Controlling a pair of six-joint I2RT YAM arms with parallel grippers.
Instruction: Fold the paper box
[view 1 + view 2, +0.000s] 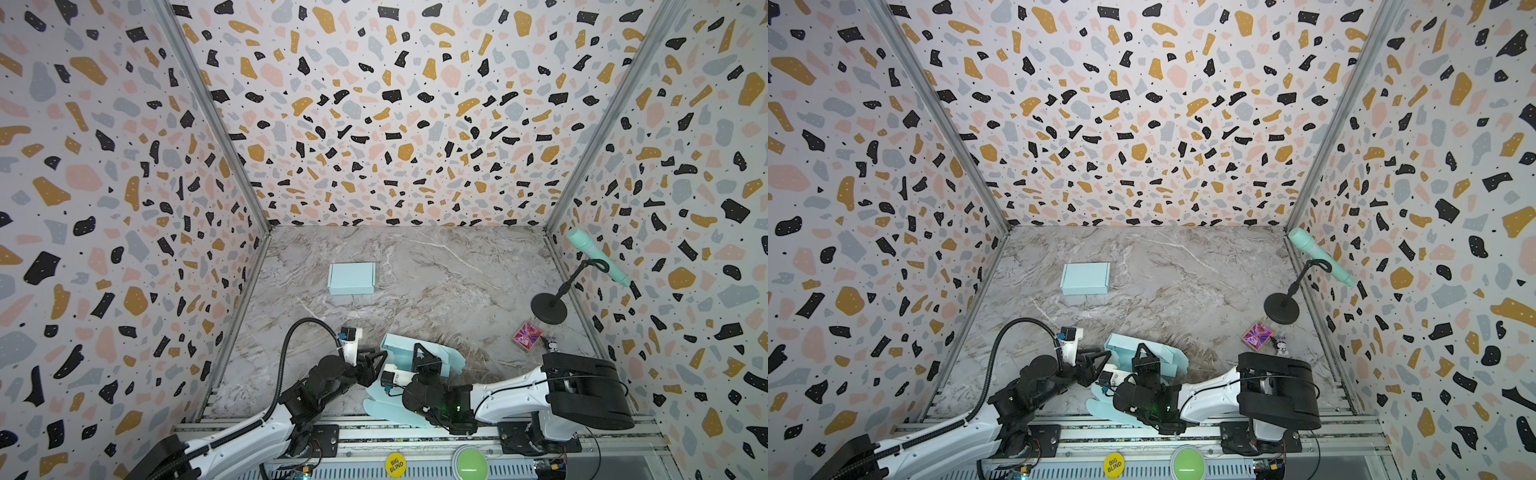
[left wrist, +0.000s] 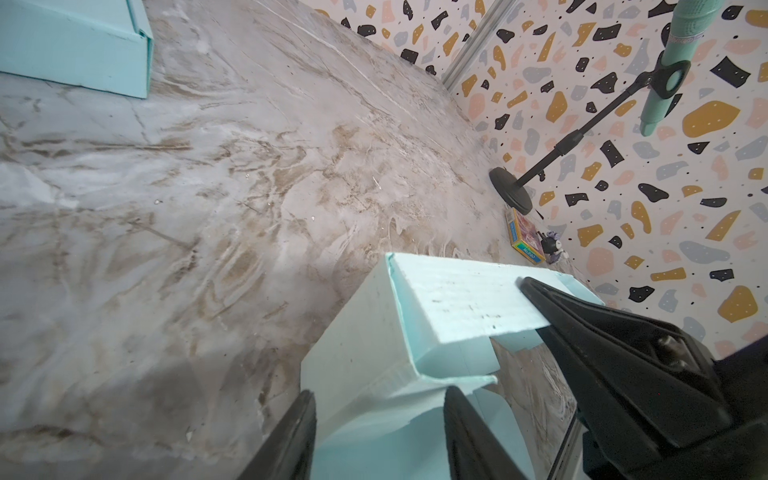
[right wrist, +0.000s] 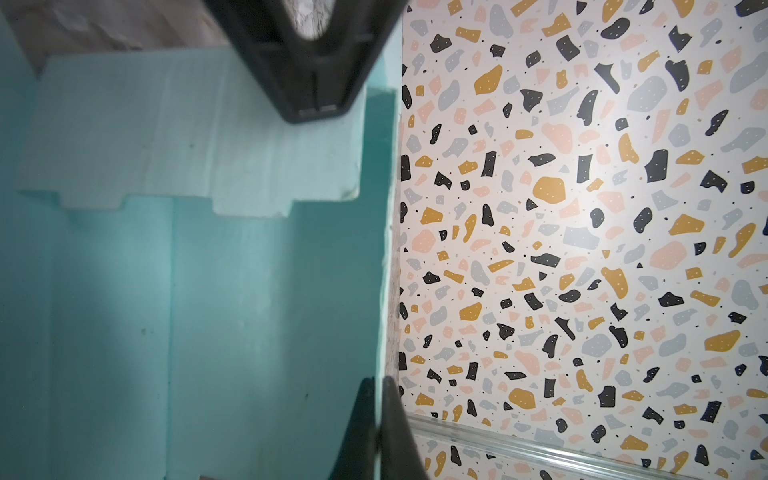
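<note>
The pale blue paper box (image 1: pixel 397 347) lies half folded near the table's front edge, its flaps spread toward me. In the left wrist view one wall (image 2: pixel 457 299) stands folded up. My left gripper (image 2: pixel 380 392) is open, with the corner of that wall between its fingers; in both top views it (image 1: pixel 380 359) meets the box from the left. My right gripper (image 3: pixel 380 384) is shut on the thin edge of a box panel (image 3: pixel 187 145) and reaches into the box from the front (image 1: pixel 1140 345). Whether the left fingers touch the card I cannot tell.
A finished blue box (image 1: pixel 351 278) sits mid-table, further back. A microphone (image 1: pixel 598 257) on a black stand (image 1: pixel 548 307) is at the right wall, with a small colourful box (image 1: pixel 528 336) and a figurine (image 1: pixel 550 345) near it. A green button (image 1: pixel 471 463) is on the front rail.
</note>
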